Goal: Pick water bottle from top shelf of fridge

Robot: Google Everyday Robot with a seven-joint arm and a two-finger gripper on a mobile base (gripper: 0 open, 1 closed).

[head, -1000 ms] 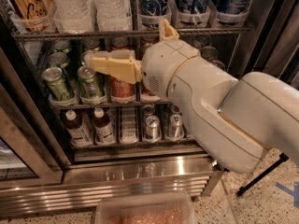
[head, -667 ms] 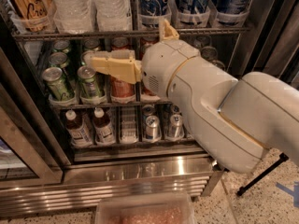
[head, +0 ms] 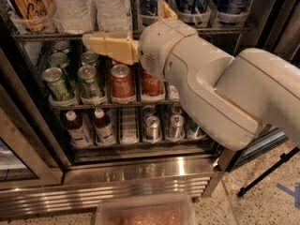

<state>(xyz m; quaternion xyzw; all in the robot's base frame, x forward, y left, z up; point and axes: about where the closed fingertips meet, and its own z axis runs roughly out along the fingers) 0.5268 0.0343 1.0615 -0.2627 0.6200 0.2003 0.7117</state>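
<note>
Cream end effector (head: 90,42) hovering just under top shelf (head: 47,35) of fridge (head: 140,177); open. Water bottle (head: 71,8) untouched; reach, grip, lift remaining.

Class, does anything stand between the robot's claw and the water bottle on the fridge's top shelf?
No other drink does. The claw sits just below the water bottle, at the front of the top shelf. Only the shelf's rail and the clear holder around the bottle's base lie between them.
</note>
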